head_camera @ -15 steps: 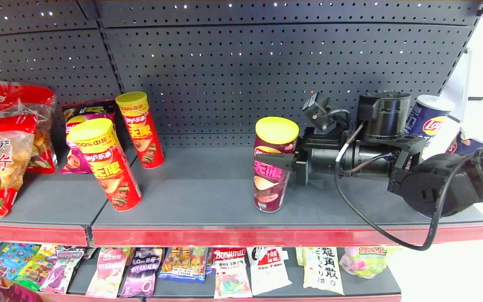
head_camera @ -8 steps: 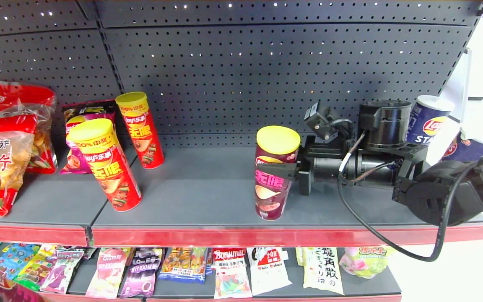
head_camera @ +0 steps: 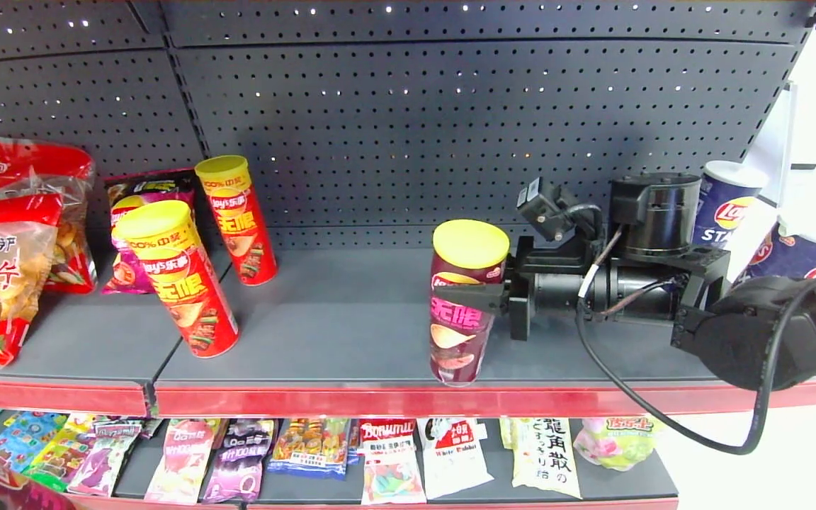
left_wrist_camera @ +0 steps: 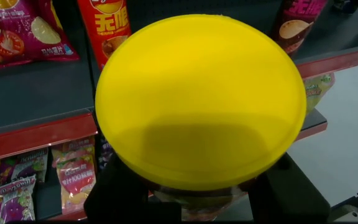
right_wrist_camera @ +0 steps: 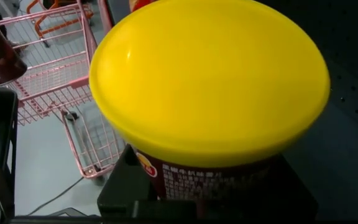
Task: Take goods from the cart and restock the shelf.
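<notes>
Four yellow-lidded cans (head_camera: 175, 278) (head_camera: 236, 219) (head_camera: 463, 304) (left_wrist_camera: 201, 99) — two blue cans (head_camera: 723, 202) (head_camera: 794, 255).

A maroon crisp can (right_wrist_camera: 216, 180) with a broad yellow lid (right_wrist_camera: 210, 81) sits clamped between the right gripper's (right_wrist_camera: 207, 193) dark fingers (right_wrist_camera: 120, 190), a pink wire cart (right_wrist_camera: 61, 74) standing beyond it

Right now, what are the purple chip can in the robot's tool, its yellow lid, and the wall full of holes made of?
Purple can: probably a cardboard tube with a glossy printed wrap; it shows sheen and a straight, stiff side.
Yellow lid: likely plastic, smooth with a soft shine and a thin rim.
Holey wall: looks like dark painted metal, matte, with even rows of punched holes.
</notes>
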Robot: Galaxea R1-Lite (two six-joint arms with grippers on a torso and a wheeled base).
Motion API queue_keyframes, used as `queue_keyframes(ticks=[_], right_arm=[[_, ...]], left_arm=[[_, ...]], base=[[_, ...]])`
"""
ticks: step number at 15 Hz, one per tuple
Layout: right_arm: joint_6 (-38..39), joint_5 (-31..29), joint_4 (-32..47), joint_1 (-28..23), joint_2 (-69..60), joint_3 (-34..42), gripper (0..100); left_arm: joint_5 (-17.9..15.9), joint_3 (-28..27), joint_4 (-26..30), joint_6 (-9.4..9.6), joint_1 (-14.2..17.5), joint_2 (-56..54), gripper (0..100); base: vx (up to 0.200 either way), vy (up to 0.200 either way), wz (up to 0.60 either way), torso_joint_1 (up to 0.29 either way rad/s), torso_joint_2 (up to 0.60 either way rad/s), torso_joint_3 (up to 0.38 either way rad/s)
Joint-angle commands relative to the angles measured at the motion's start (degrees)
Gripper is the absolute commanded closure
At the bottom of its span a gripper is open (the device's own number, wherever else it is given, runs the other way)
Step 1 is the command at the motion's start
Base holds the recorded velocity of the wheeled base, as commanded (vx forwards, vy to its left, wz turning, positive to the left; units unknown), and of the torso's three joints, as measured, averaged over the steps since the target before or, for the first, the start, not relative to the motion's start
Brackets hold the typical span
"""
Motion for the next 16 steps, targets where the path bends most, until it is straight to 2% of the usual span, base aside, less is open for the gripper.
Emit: queue_keyframes(ticks=[1,5,6,10,12,16], right_arm=[[-0.28,-0.06,-0.14,-0.05,0.26,0.16,100],[-0.45,-0.23,-0.31,-0.13,0.44,0.07,100],[-0.28,-0.32,-0.31,-0.22,0.35,0.24,0],[-0.19,-0.50,-0.31,-0.57,-0.18,0.16,0],[0.07,-2.61,-0.40,-1.37,-1.67,1.12,0],[0.25,-4.28,-0.49,-4.27,-10.29,9.56,0]], left_arm=[[-0.02,0.01,0.00,-0.04,0.04,0.01,100],[0.07,-0.08,0.00,-0.04,0.04,0.01,100],[0.07,-0.08,0.00,-0.04,0.04,0.01,100],[0.07,-0.08,0.00,-0.04,0.04,0.01,100],[-0.02,-0.43,-0.09,0.05,0.04,0.10,100],[-0.02,-0.87,-0.09,0.13,0.04,0.10,100]], base=[[0.000,0.000,0.00,0.000,0.00,0.000],[0.000,0.000,0.00,0.000,0.00,0.000],[0.000,0.000,0.00,0.000,0.00,0.000],[0.000,0.000,0.00,0.000,0.00,0.000],[0.000,0.000,0.00,0.000,0.00,0.000],[0.000,0.000,0.00,0.000,0.00,0.000]])
